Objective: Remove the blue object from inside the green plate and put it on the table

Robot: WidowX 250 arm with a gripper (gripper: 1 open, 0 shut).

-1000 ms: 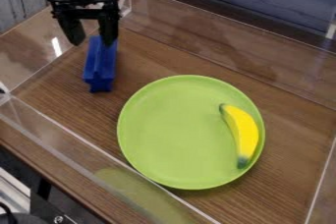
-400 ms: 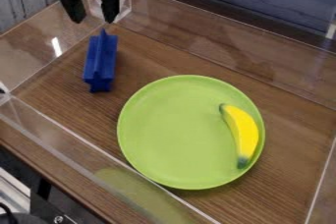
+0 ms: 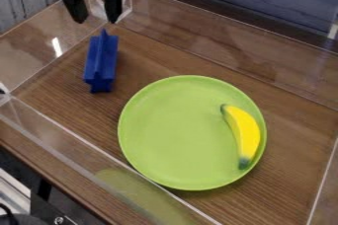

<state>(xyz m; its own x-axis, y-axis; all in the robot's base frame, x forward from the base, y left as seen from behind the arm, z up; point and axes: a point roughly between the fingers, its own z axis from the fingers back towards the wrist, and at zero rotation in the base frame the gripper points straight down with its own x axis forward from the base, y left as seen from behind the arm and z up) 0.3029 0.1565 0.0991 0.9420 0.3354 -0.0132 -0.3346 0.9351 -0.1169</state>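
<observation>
The blue object lies on the brown table, to the left of the green plate and apart from its rim. It is a long ridged block pointing away from the camera. My gripper hangs above the block's far end, pointing down, open, with nothing between its fingers. A gap shows between the fingertips and the block. On the plate's right side lies a yellow banana.
Clear acrylic walls ring the table on all sides, with the near wall running along the front left. Bare wood shows around the plate, at the left and at the far right.
My open gripper has risen off the blue object's far end and drawn slightly away from the camera. The block, plate and banana have stayed where they were.
</observation>
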